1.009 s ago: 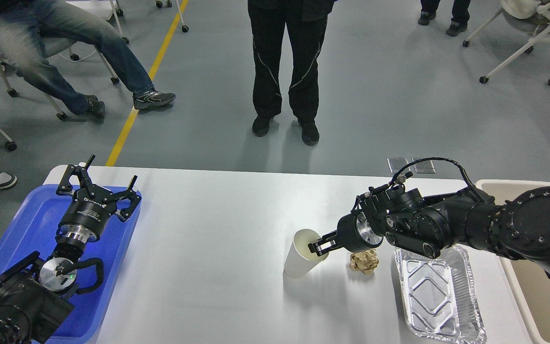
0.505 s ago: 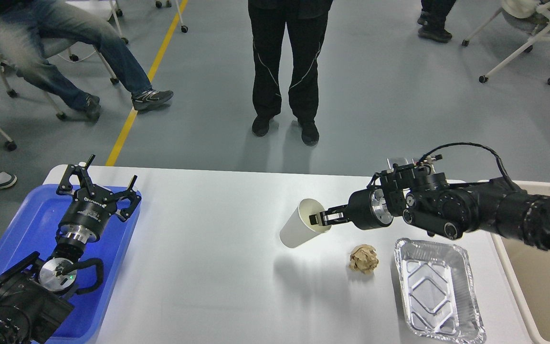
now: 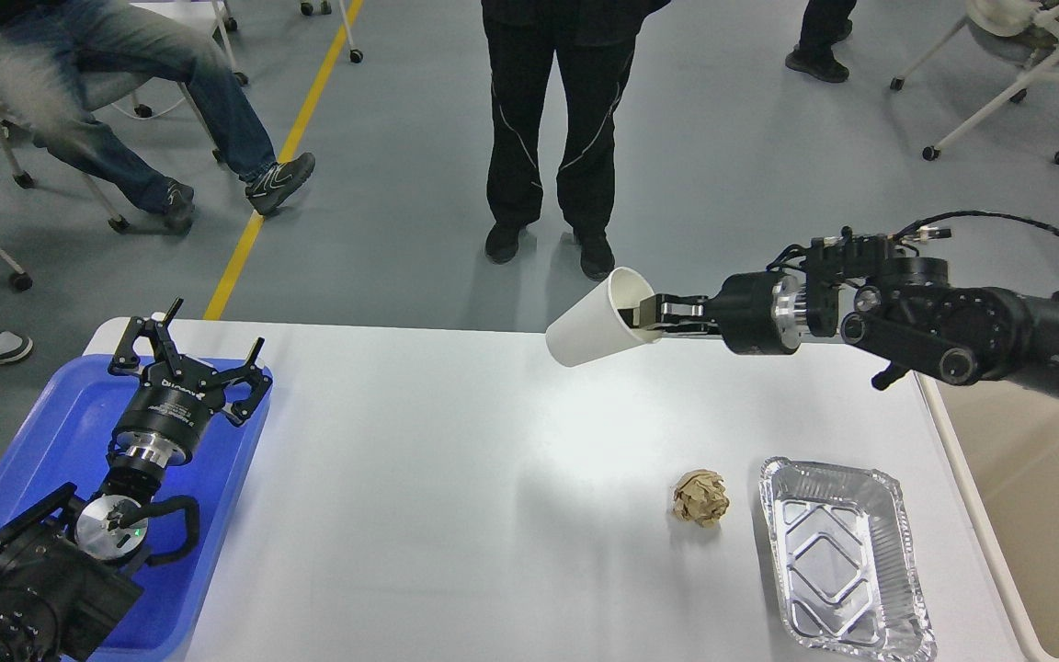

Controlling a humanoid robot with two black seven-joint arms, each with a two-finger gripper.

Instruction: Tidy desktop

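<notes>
Right gripper [image 3: 647,313] pinches paper cup [image 3: 596,320] by its rim, lifted clear of desktop [image 3: 419,478]
Cup tilted sideways, likely for binning; left gripper [image 3: 187,345] spread, idle over blue tray [image 3: 51,432]; paper ball [image 3: 701,497], foil tray [image 3: 847,561] remain on desktop

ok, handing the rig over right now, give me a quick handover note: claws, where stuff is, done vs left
Right claw: shut on the rim of the white paper cup, one finger inside, cup tilted and held in the air over the far edge of the desktop.
Left claw: open, empty, over the blue tray.
On the desktop: crumpled brown paper ball, with the empty foil tray just to its right, apart from it.
Beige bin sits off the right edge.
Done: cup is picked up.
Left: put the cup away, probably in the bin, then clear the paper ball and foil tray.
</notes>
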